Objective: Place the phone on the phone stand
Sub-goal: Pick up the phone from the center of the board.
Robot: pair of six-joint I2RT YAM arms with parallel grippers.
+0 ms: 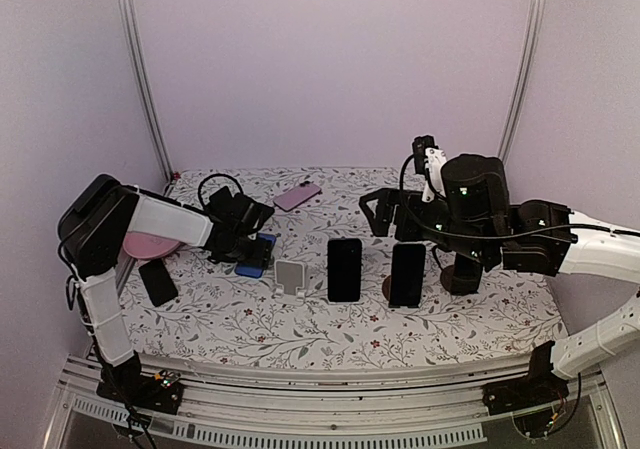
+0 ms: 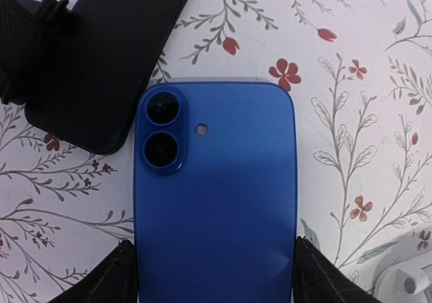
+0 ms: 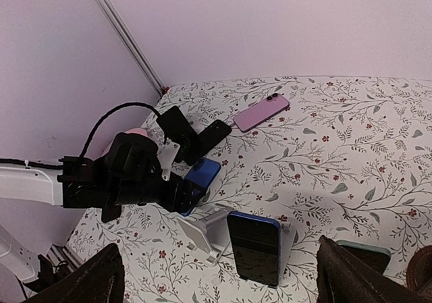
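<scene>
A blue phone (image 2: 216, 202) lies camera side up on the flowered tablecloth, left of centre (image 1: 258, 256). My left gripper (image 2: 214, 279) is down over its lower end, with one black fingertip pressed against each long edge, so it is shut on the phone. An empty white phone stand (image 1: 291, 275) sits just right of it and shows in the right wrist view (image 3: 202, 232) too. My right gripper (image 1: 392, 214) hangs above the table's right half, open wide, with nothing between its fingers (image 3: 84, 276).
A black phone (image 2: 101, 60) lies touching the blue one's top left corner. Two dark phones (image 1: 344, 269) (image 1: 407, 274) stand upright on stands at centre. A pink phone (image 1: 297, 196) lies at the back. Another black phone (image 1: 157, 281) and a pink plate (image 1: 150, 245) are at the left.
</scene>
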